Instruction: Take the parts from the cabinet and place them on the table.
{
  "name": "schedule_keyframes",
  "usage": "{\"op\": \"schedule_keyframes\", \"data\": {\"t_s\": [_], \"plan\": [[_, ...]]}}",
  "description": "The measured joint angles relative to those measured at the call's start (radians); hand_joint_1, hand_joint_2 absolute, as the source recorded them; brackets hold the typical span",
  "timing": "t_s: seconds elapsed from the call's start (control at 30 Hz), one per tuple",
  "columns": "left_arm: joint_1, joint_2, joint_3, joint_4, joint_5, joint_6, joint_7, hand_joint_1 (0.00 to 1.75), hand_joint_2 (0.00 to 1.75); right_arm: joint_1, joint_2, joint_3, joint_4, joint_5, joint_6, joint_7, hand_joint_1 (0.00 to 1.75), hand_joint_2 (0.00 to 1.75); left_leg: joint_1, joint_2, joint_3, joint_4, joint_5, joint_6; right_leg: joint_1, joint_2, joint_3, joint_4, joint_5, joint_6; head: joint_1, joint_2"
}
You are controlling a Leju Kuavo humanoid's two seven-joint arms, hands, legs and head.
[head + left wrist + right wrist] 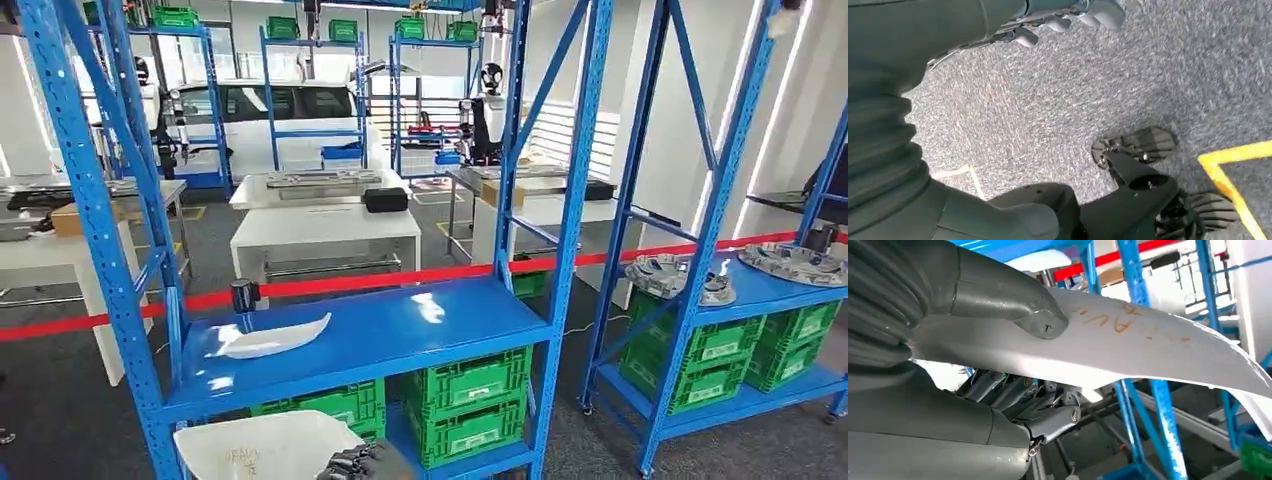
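Industrial workshop, blue steel racks [560,150], green parts crates [470,400], white worktables [325,228], parked car [270,105]

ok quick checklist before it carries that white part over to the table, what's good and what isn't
1. Right hand grips the white part, thumb on top and fingers beneath: ok.
2. Part lifted off the blue shelf; it shows low in the head view, in front of the rack: ok.
3. Left hand holds nothing, hanging over the grey carpet: ok.
4. Second white part lies on the shelf, not yet taken: not ok.
5. Which table is the target, and whether there is room on it: cannot tell.
6. Floor path around the robot: cannot tell.
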Motion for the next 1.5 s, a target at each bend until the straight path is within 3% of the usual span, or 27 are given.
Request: {"op": "schedule_keyframes", "data": {"t_s": [0.03,0.1,0.13,0.2,0.23,0.27,0.33,0.4,0.47,0.53,0.57,0.6,0.63,0.7,0.73,0.77,0.87,0.9,0.97,1.07,1.1,1.13,1.2,1.23,1.4,1.43,1.5], "plan": [[0.003,0.000,0.000,0.000,0.000,0.001,-0.008,0.00,1.75,0.003,0.002,0.000,0.000,0.007,0.000,0.000,1.75,1.75,0.000,0.000,-0.014,0.002,0.010,0.001,0.000,0.000,-0.016,0.076,-0.034,0.002,0.000,0.000],[0.008,0.000,0.000,0.000,-0.002,0.005,-0.021,0.00,1.75,0.011,0.010,-0.001,0.002,0.022,-0.002,0.000,1.75,1.75,0.000,0.000,-0.043,0.005,0.029,-0.002,-0.001,0.000,-0.007,0.137,-0.019,0.002,0.001,0.000],[0.010,0.000,0.000,0.000,-0.002,0.006,-0.025,0.00,1.75,0.014,0.015,-0.003,0.004,0.029,-0.003,0.000,1.75,1.75,0.000,0.000,-0.056,0.008,0.037,-0.004,-0.001,0.000,0.029,0.104,0.013,0.000,0.002,0.000],[0.010,-0.001,0.000,0.000,-0.006,0.008,-0.029,0.00,1.75,0.014,0.024,-0.008,0.006,0.036,-0.008,0.000,1.75,1.75,0.000,0.000,-0.077,0.017,0.050,-0.012,-0.002,0.000,0.155,-0.062,0.050,-0.007,0.003,0.000],[0.010,-0.002,0.000,0.000,-0.007,0.008,-0.031,0.00,1.75,0.013,0.026,-0.011,0.006,0.039,-0.012,0.000,1.75,1.75,-0.002,-0.001,-0.084,0.020,0.054,-0.019,0.001,0.001,0.205,-0.142,0.009,-0.013,0.004,0.000],[0.009,-0.003,0.000,0.000,-0.008,0.010,-0.032,0.00,1.75,0.014,0.033,-0.013,0.006,0.041,-0.015,0.000,1.75,1.75,-0.004,-0.001,-0.087,0.021,0.060,-0.026,0.007,0.004,0.214,-0.159,0.008,-0.020,0.007,0.000],[0.008,-0.003,0.000,0.000,-0.009,0.014,-0.035,0.00,1.75,0.015,0.035,-0.014,0.008,0.053,-0.014,0.000,1.75,1.75,-0.002,-0.002,-0.087,0.015,0.075,-0.041,0.009,0.006,0.205,-0.163,0.013,-0.030,0.002,0.000],[0.011,-0.002,0.000,0.000,-0.010,0.014,-0.036,0.00,1.75,0.015,0.043,-0.023,0.010,0.061,-0.013,0.000,1.75,1.75,0.002,-0.002,-0.094,0.012,0.081,-0.055,0.003,0.004,0.199,-0.174,0.033,-0.053,0.005,0.000],[0.012,-0.002,0.000,0.000,-0.010,0.015,-0.037,0.00,1.75,0.014,0.052,-0.032,0.011,0.065,-0.012,0.000,1.75,1.75,0.002,-0.003,-0.128,0.093,-0.001,-0.063,0.003,0.002,0.185,-0.176,0.048,-0.065,-0.002,0.000],[0.012,-0.002,0.000,0.000,-0.010,0.016,-0.039,0.00,1.75,0.016,0.056,-0.036,0.014,0.071,-0.008,0.001,1.75,1.75,0.003,-0.003,-0.180,0.249,-0.089,-0.069,0.007,0.002,0.168,-0.175,0.059,-0.067,-0.005,0.000],[0.012,-0.002,0.000,0.000,-0.010,0.016,-0.042,0.00,1.75,0.018,0.057,-0.037,0.017,0.076,-0.006,0.001,1.75,1.75,0.002,-0.003,-0.194,0.307,-0.108,-0.069,0.009,0.001,0.159,-0.175,0.066,-0.068,-0.006,0.000],[0.011,-0.002,0.000,0.000,-0.011,0.016,-0.044,0.00,1.75,0.022,0.058,-0.040,0.020,0.079,-0.005,0.001,1.75,1.75,0.002,-0.003,-0.184,0.310,-0.101,-0.067,0.012,0.000,0.152,-0.175,0.072,-0.068,-0.006,0.000],[0.012,-0.001,0.000,0.000,-0.011,0.015,-0.043,0.00,1.75,0.025,0.061,-0.043,0.023,0.080,-0.006,0.001,1.75,1.75,0.001,-0.003,-0.146,0.265,-0.073,-0.063,0.014,-0.001,0.145,-0.174,0.077,-0.068,-0.005,0.000],[0.014,0.001,0.000,0.000,-0.013,0.016,-0.043,0.00,1.75,0.031,0.064,-0.052,0.024,0.081,-0.013,0.000,1.75,1.75,-0.005,-0.003,-0.034,0.092,-0.013,-0.047,0.017,0.000,0.138,-0.173,0.086,-0.065,-0.007,0.000],[0.013,0.006,0.000,0.000,-0.015,0.016,-0.043,0.00,1.75,0.034,0.066,-0.057,0.024,0.081,-0.015,0.000,1.75,1.75,-0.010,-0.003,0.012,0.010,-0.021,-0.035,0.016,-0.001,0.136,-0.173,0.090,-0.063,-0.006,0.000],[0.013,0.006,0.000,0.000,-0.016,0.016,-0.043,0.00,1.75,0.037,0.066,-0.061,0.024,0.081,-0.017,0.001,1.75,1.75,-0.013,-0.001,0.028,-0.003,-0.021,-0.034,0.020,-0.002,0.131,-0.173,0.095,-0.057,-0.006,0.000],[0.015,0.007,0.000,0.001,-0.017,0.016,-0.042,0.00,1.75,0.050,0.072,-0.064,0.026,0.084,-0.024,0.000,1.75,1.75,-0.021,-0.002,0.016,-0.006,-0.007,-0.021,0.015,-0.005,0.129,-0.178,0.112,-0.037,-0.003,0.000],[0.015,0.005,0.000,0.001,-0.017,0.015,-0.042,0.00,1.75,0.051,0.072,-0.066,0.026,0.085,-0.024,0.000,1.75,1.75,-0.011,-0.002,0.018,-0.018,0.004,-0.013,0.021,-0.004,0.125,-0.177,0.112,-0.032,-0.002,0.000],[0.011,0.005,0.001,0.002,-0.021,0.013,-0.036,0.00,1.75,0.047,0.072,-0.082,0.032,0.091,-0.018,0.000,1.75,1.75,-0.007,0.002,0.003,-0.021,0.020,0.001,0.015,0.004,0.095,-0.104,0.045,-0.019,0.001,0.000],[0.009,0.003,0.001,0.002,-0.027,0.007,-0.027,0.00,1.75,0.056,0.071,-0.098,0.040,0.095,-0.009,0.003,1.75,1.75,-0.007,0.002,-0.028,-0.015,0.037,0.002,0.008,0.005,0.008,0.121,-0.067,-0.004,0.002,0.000],[0.013,0.002,0.001,0.002,-0.028,0.007,-0.025,0.00,1.75,0.063,0.070,-0.101,0.040,0.094,-0.010,0.003,1.75,1.75,-0.006,0.002,-0.038,-0.011,0.042,0.000,0.006,0.005,0.009,0.137,-0.067,-0.002,0.002,0.000],[0.016,0.001,0.001,0.003,-0.028,0.007,-0.025,0.00,1.75,0.070,0.068,-0.105,0.040,0.093,-0.013,0.003,1.75,1.75,-0.005,0.002,-0.047,-0.006,0.046,-0.002,0.004,0.005,0.036,0.102,-0.047,-0.001,0.003,0.000],[0.017,0.000,0.001,0.003,-0.028,0.007,-0.022,0.00,1.75,0.074,0.065,-0.111,0.040,0.095,-0.023,0.003,1.75,1.75,-0.003,0.002,-0.065,0.007,0.052,-0.010,0.001,0.005,0.144,-0.066,0.016,-0.002,0.003,0.000],[0.016,0.000,0.001,0.003,-0.028,0.007,-0.021,0.00,1.75,0.072,0.065,-0.113,0.040,0.095,-0.026,0.003,1.75,1.75,-0.003,0.002,-0.071,0.016,0.054,-0.014,0.000,0.005,0.195,-0.148,0.024,-0.004,0.005,0.000],[0.016,0.000,0.001,0.003,-0.028,0.007,-0.018,0.00,1.75,0.076,0.065,-0.115,0.041,0.097,-0.031,0.003,1.75,1.75,-0.006,0.002,-0.082,0.008,0.079,-0.051,0.009,0.010,0.180,-0.164,0.042,-0.046,0.000,0.000],[0.016,0.001,0.001,0.003,-0.028,0.007,-0.017,0.00,1.75,0.076,0.065,-0.115,0.041,0.097,-0.031,0.003,1.75,1.75,-0.001,0.001,-0.094,0.022,0.061,-0.055,0.005,0.007,0.177,-0.170,0.052,-0.054,-0.002,0.000],[0.015,0.001,0.001,0.003,-0.028,0.007,-0.017,0.00,1.75,0.076,0.066,-0.115,0.041,0.097,-0.031,0.003,1.75,1.75,-0.001,0.000,-0.138,0.139,-0.037,-0.062,0.004,0.006,0.159,-0.171,0.066,-0.065,-0.007,0.000]]}}
